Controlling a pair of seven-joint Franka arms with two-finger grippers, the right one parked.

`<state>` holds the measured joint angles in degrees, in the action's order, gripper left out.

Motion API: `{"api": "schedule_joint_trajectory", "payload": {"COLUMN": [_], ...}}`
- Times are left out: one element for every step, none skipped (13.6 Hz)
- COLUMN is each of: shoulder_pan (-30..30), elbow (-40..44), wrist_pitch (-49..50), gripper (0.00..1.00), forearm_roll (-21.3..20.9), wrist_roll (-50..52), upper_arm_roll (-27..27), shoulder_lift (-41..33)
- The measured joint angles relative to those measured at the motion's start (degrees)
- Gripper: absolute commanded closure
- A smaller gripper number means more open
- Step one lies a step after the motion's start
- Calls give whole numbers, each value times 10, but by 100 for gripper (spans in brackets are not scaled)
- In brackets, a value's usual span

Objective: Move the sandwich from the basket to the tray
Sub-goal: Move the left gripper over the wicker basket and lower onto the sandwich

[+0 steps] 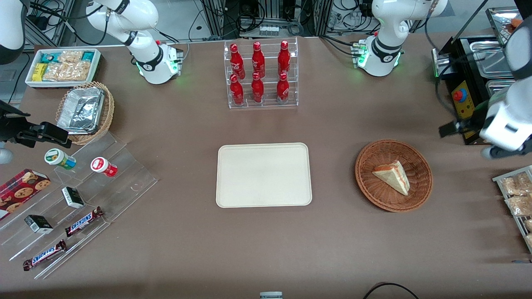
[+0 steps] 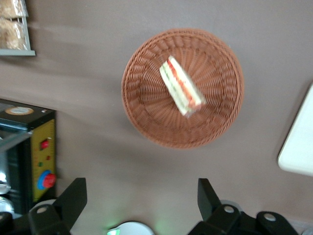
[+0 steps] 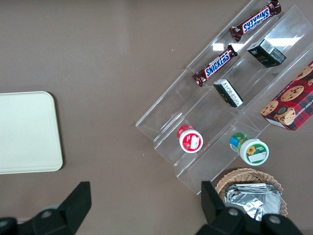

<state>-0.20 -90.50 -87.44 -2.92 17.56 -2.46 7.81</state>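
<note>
The sandwich [image 1: 392, 176] [image 2: 182, 88], a pale bread wedge with red and green filling at its edge, lies in the round reddish-brown basket [image 1: 374, 195] [image 2: 142, 112]. The cream tray [image 1: 264, 174] [image 2: 301, 147] sits flat at mid-table with nothing on it, beside the basket toward the parked arm's end. My gripper [image 1: 467, 139] [image 2: 142, 198] hangs high above the table near the working arm's end, a little farther from the front camera than the basket. It is open wide with only bare tabletop between its fingers [image 2: 73, 196].
A black control box with a red button [image 1: 461, 97] [image 2: 44, 178] stands close under the gripper. A wire rack of snack packets [image 1: 515, 195] lies at the table's end. A clear rack of red bottles [image 1: 262, 74] stands farther back than the tray.
</note>
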Motion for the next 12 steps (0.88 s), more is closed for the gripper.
{"api": "schedule_joint_trajectory", "payload": {"shoulder_pan": [-2, -2, -2, -2, -2, -2, -2, -3, -3, -3, -3, -3], "elbow": [-2, -5, -12, -22, -36, -54, -73, -94, -116, -141, -169, -197], "wrist_pitch": [-16, -33, -51, -73, -98, -123, -150, -180, -211, -243, -274, -306], "gripper": [0, 0, 0, 0, 0, 0, 0, 0, 0, 0, 0, 0], "forearm_roll": [0, 0, 0, 0, 1, 1, 4, 7, 9, 9, 9, 9], "wrist_roll": [37, 79, 126, 175, 217, 252, 281, 300, 311, 320, 331, 341], "upper_arm_roll": [0, 0, 0, -1, -1, -2, -2, -3, -3, -3, -3, -3], "shoulder_lift": [12, 22, 30, 35, 38, 39, 39, 39, 40, 40, 40, 40]}}
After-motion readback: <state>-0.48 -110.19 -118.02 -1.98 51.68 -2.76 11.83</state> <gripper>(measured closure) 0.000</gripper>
